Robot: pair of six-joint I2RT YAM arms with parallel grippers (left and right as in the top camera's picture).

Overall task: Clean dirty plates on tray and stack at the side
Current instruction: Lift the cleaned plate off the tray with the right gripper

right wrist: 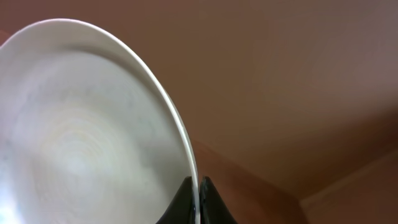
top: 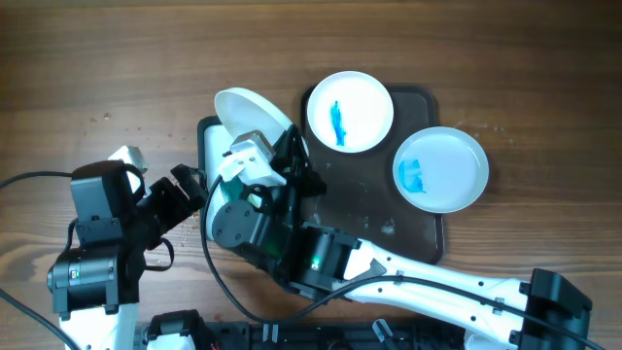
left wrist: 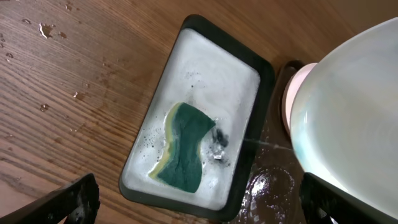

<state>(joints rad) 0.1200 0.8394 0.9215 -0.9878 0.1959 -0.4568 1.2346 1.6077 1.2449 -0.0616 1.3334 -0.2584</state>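
Tray (top: 389, 214), seen overhead beyond the right jaws, carries two blue-smeared plates (top: 350, 110). Left wrist: spread left jaws hang above a sudsy basin (left wrist: 266, 78) holding a green sponge (left wrist: 183, 146). Right wrist: right jaws pinch the rim of a tilted, plain white plate (right wrist: 81, 143).

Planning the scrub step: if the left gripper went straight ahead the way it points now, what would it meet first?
Probably the sponge lying in the basin, though depth is unclear.
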